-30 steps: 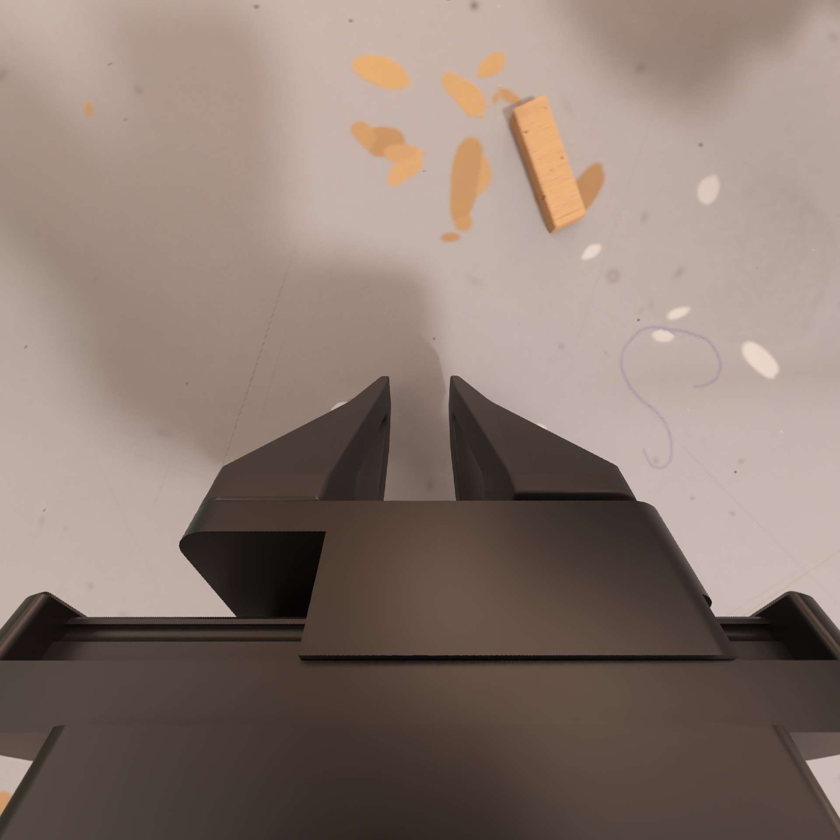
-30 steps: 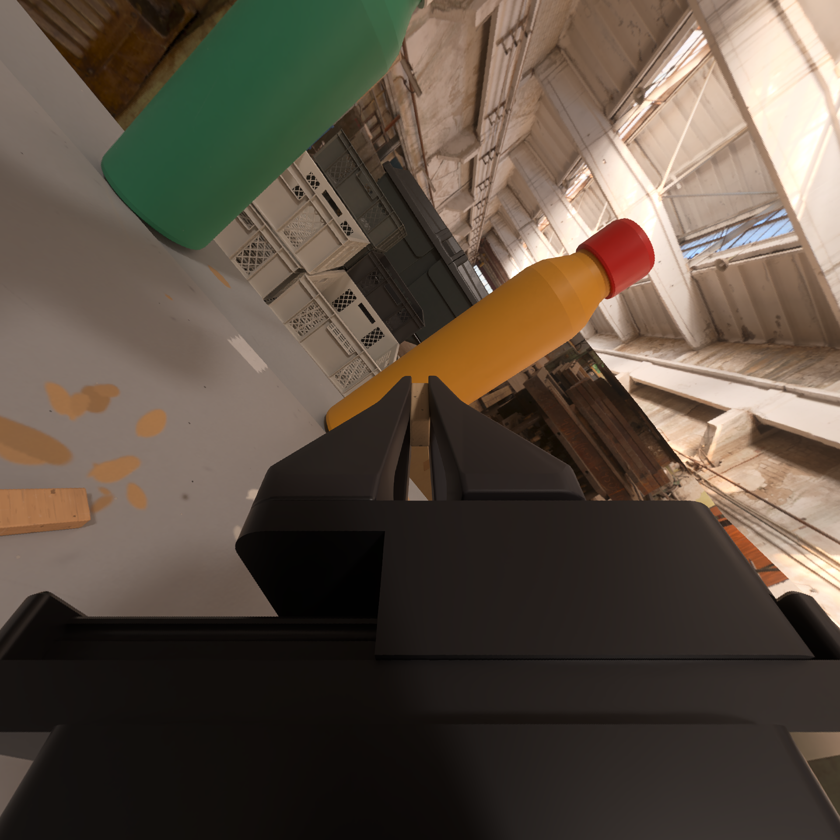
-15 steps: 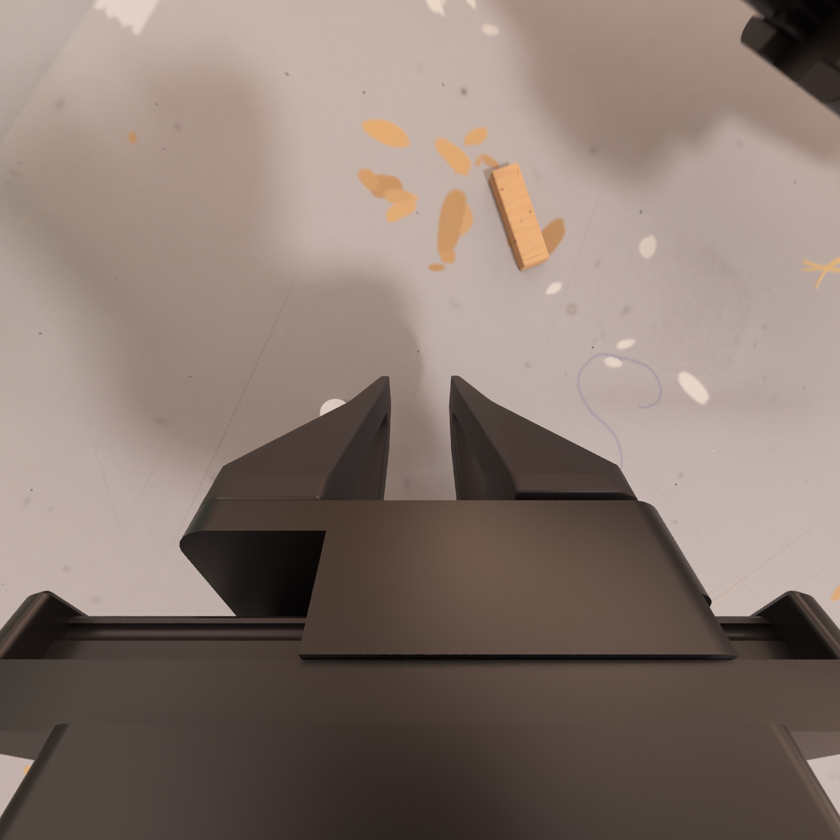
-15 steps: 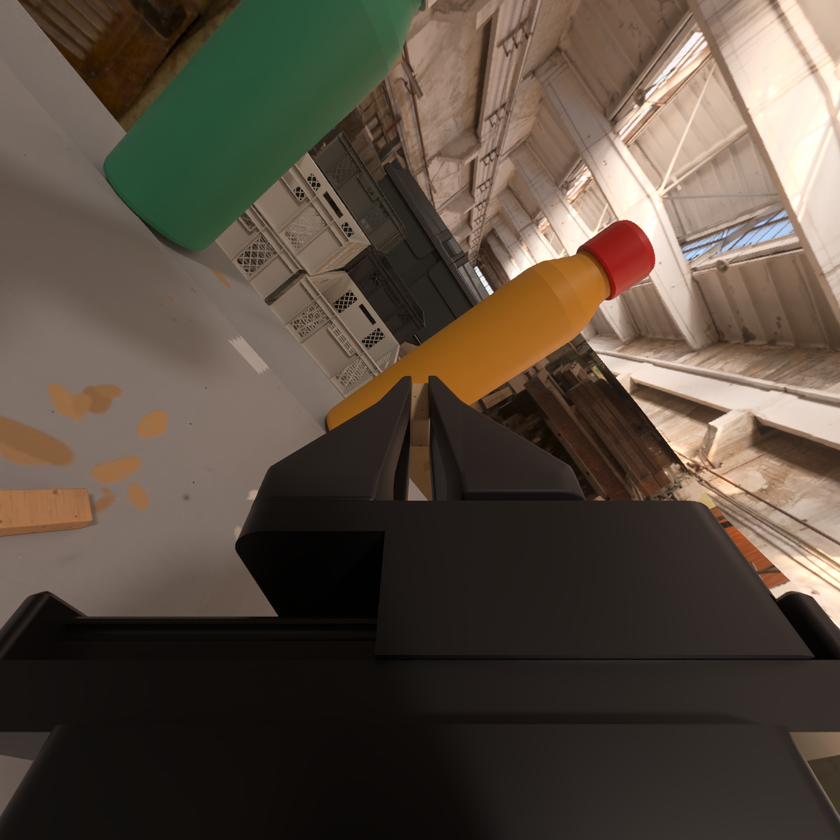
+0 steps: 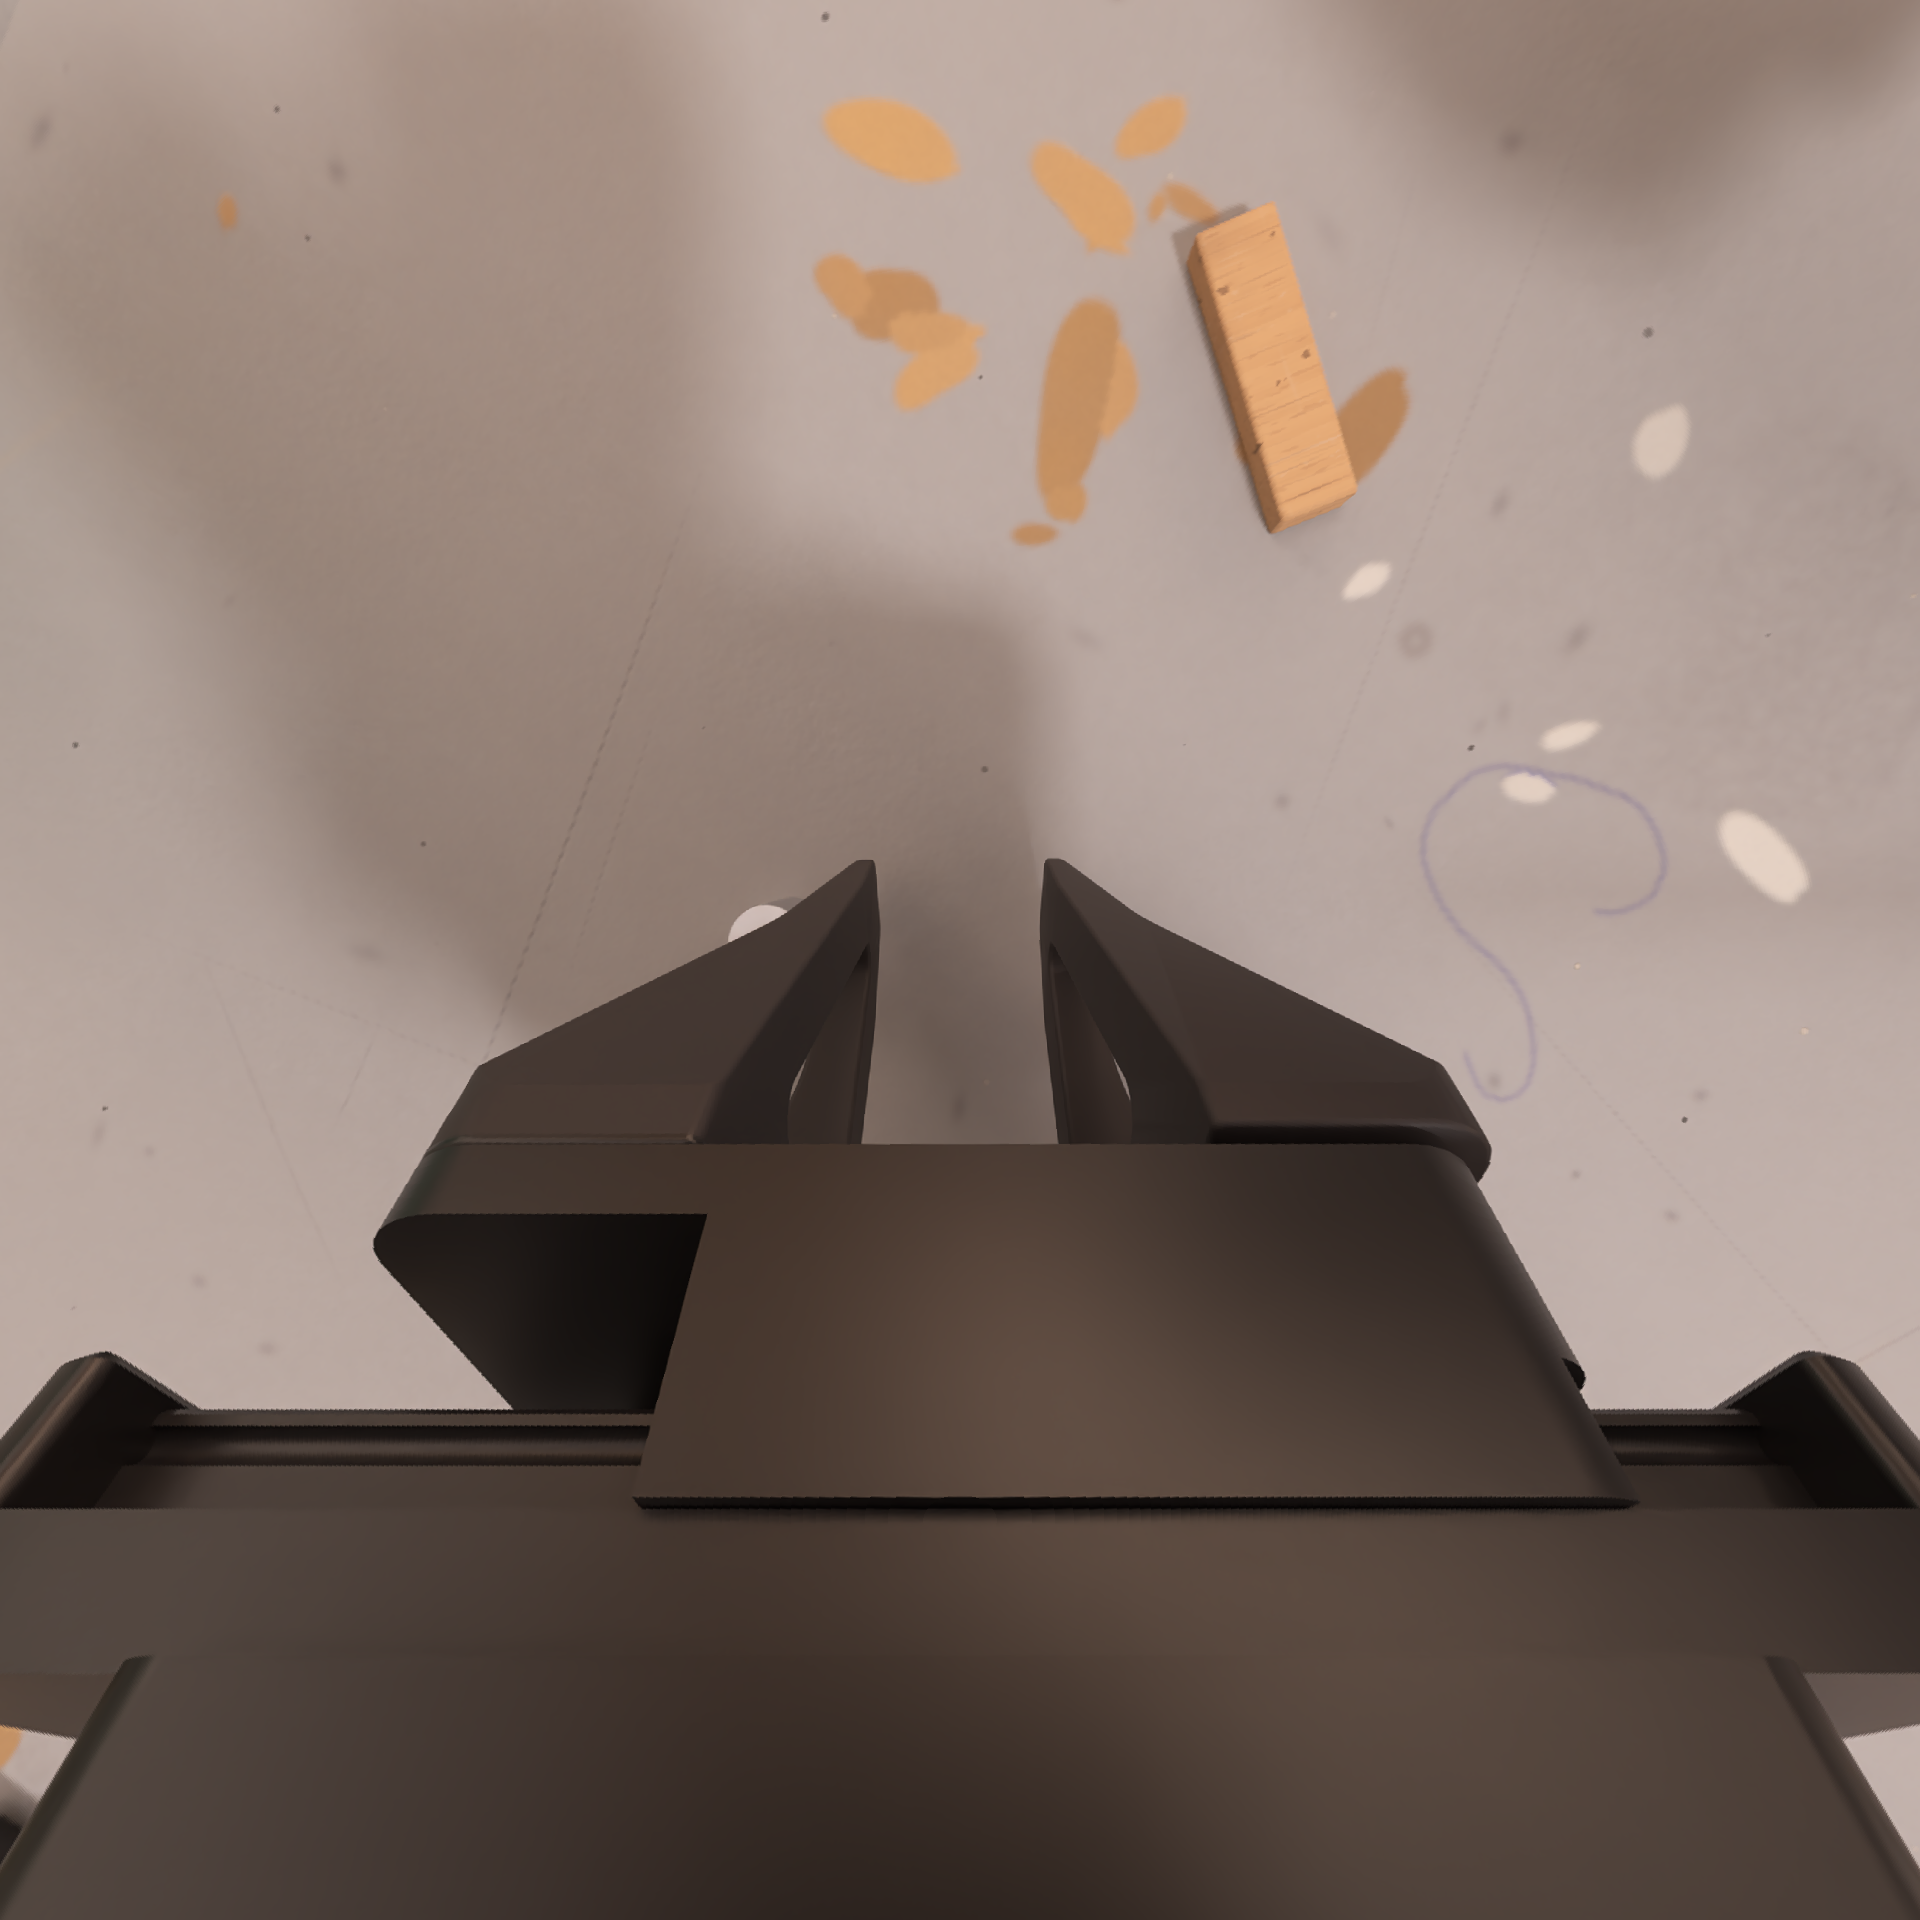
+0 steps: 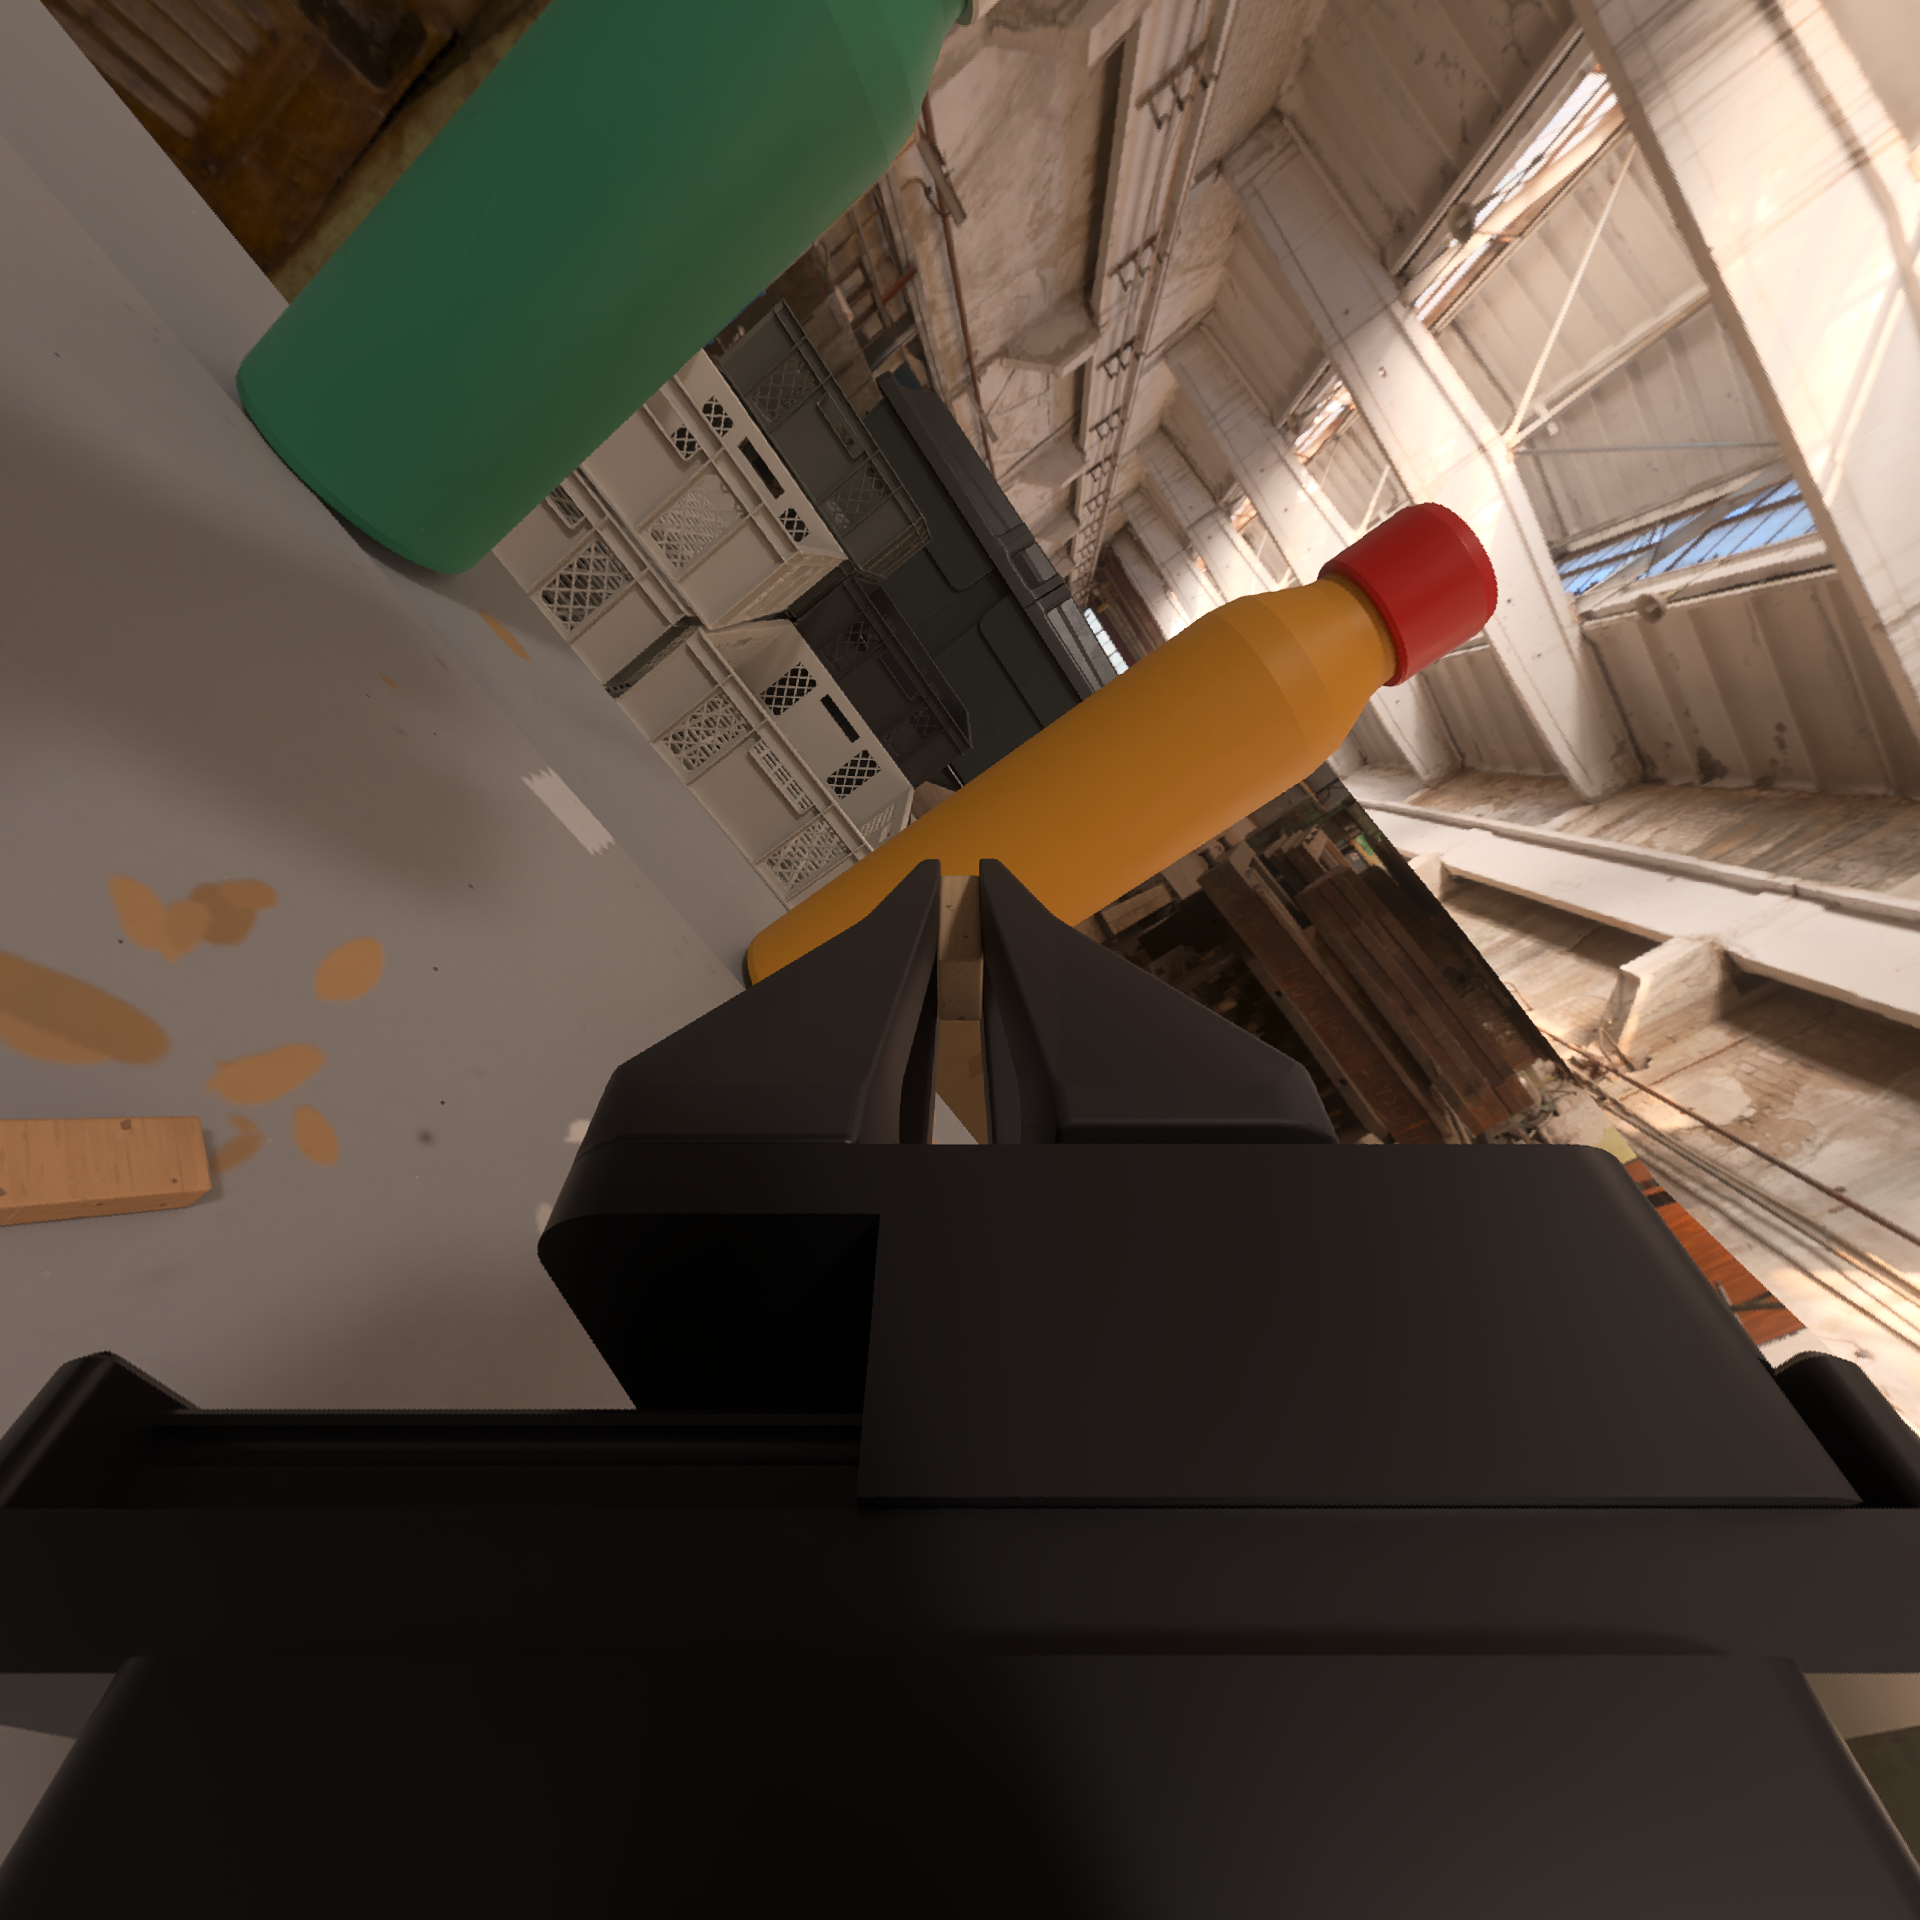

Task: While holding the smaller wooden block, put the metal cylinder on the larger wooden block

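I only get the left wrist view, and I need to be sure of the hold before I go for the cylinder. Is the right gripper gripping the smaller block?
Observer: Yes. The right gripper is shut on the smaller wooden block; pale wood shows between its fingers.
Operator: Is anything standing close ahead of it?
Observer: An orange bottle with a red cap stands just beyond the fingertips, at the table's edge.
Operator: Anything else along that edge?
Observer: A green container stands farther along it.
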Controlling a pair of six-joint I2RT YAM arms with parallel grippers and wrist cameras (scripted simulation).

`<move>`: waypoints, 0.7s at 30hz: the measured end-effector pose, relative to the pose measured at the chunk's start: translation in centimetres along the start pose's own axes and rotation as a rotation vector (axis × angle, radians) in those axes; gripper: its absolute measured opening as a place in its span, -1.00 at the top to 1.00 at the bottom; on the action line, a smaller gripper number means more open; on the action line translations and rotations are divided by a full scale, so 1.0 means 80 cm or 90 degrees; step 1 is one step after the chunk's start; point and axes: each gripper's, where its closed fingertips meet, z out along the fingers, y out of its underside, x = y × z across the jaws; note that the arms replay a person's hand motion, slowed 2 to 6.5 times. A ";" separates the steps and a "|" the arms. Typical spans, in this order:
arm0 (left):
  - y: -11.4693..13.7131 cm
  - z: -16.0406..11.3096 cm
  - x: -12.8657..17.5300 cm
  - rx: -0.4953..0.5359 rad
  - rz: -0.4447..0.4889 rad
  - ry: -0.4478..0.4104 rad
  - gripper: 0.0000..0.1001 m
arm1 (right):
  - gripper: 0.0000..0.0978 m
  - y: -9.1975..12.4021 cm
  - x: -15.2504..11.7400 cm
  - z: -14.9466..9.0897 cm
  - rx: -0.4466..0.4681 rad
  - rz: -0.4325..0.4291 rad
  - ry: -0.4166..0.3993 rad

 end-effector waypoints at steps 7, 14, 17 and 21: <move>0.002 -0.005 -0.015 -0.012 -0.005 -0.026 0.47 | 0.88 0.000 0.000 0.000 0.000 0.001 0.000; -0.001 -0.010 -0.018 0.011 -0.045 -0.024 0.50 | 0.88 0.000 0.000 0.000 0.000 0.003 0.000; -0.009 -0.012 -0.007 0.034 -0.054 0.001 0.50 | 0.88 0.000 0.000 0.000 0.000 0.003 0.000; -0.008 -0.011 -0.002 0.022 -0.048 0.003 0.50 | 0.88 0.000 0.000 0.000 0.001 0.003 0.000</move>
